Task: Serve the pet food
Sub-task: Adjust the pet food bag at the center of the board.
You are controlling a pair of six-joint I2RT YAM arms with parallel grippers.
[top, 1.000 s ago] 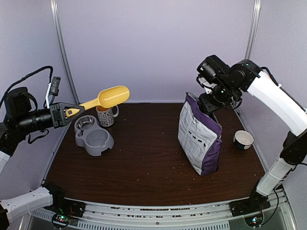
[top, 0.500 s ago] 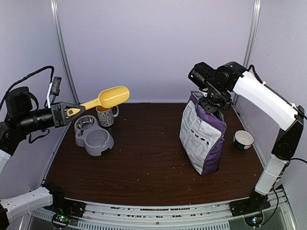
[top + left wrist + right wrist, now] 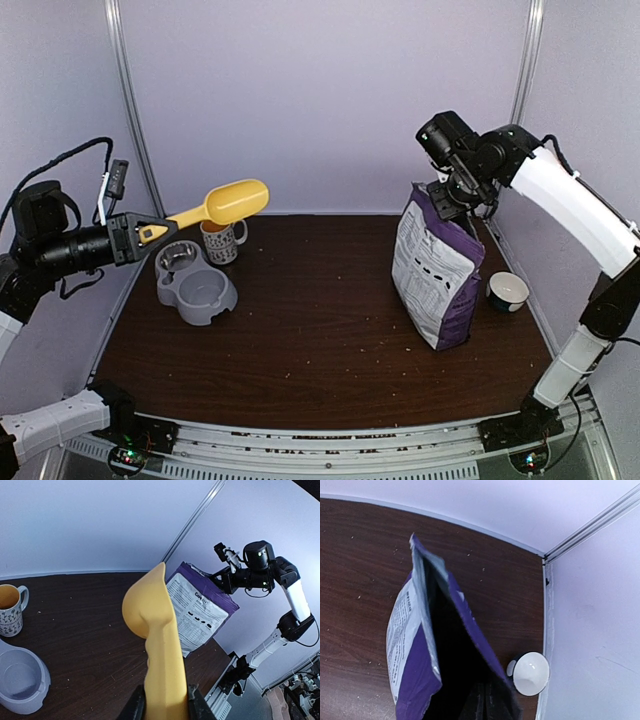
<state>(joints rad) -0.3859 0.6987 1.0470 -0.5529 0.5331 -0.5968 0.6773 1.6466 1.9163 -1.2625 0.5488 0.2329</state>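
Observation:
The purple-and-white pet food bag (image 3: 438, 270) stands at the right of the table with its mouth open (image 3: 445, 645). The inside is dark, so the pet food itself is hidden. My right gripper (image 3: 446, 196) is at the bag's top, its fingers pressed together (image 3: 485, 701) and shut on the rim. My left gripper (image 3: 148, 233) is raised at the far left, shut on the handle of a yellow scoop (image 3: 234, 201). In the left wrist view the scoop (image 3: 150, 610) points toward the bag (image 3: 197, 612); I cannot see what is in its bowl.
A grey double pet bowl (image 3: 195, 285) sits at the left, below the scoop, with a patterned mug (image 3: 222, 241) just behind it. A small white bowl (image 3: 508, 291) stands right of the bag near the side wall. Small crumbs dot the dark wooden table (image 3: 310, 340).
My right gripper closed on the bag's top and carried it to the right; the bag leans about as before. The left arm and scoop have not moved.

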